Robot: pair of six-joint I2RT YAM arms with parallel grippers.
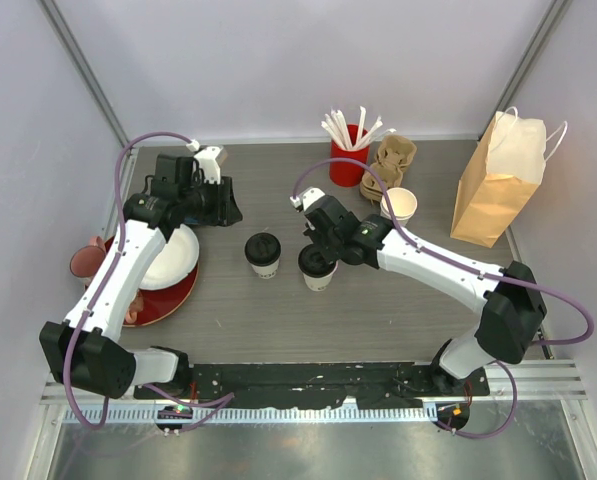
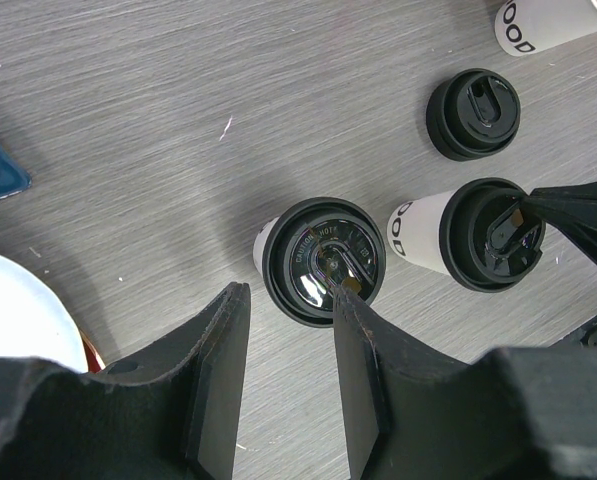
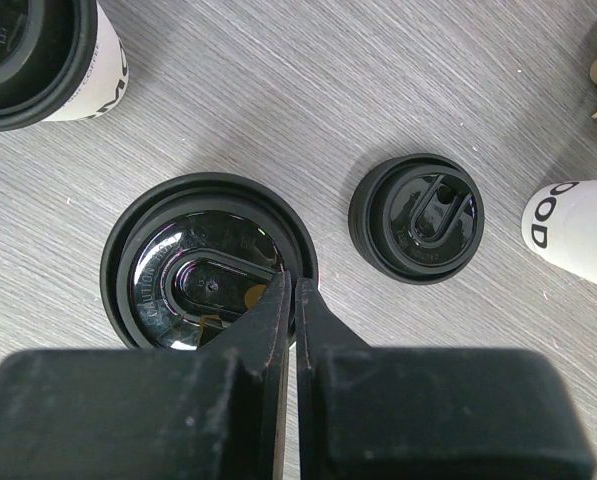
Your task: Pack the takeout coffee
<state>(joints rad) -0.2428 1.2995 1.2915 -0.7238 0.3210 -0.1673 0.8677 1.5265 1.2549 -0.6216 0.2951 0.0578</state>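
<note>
Here, two white paper cups with glossy, round black sip lids stand upright mid-table on grey wood-grain laminate (image 1: 378, 320). The right gripper (image 3: 290, 285) angles down over the right cup (image 1: 318, 270), fingers pressed together, tips on its lid rim. The left gripper (image 2: 291, 295) hovers above the left cup (image 1: 263, 253), fingers spread. The loose lid stack (image 3: 416, 218) sits near the right cup, apart from it, with bare tabletop between the cups and the near edge.

Glossy black plastic lids (image 3: 208, 262) on white paper cups (image 2: 418, 232), matt grey wood-grain tabletop (image 1: 378, 310), brown paper bag (image 1: 483, 200)
</note>
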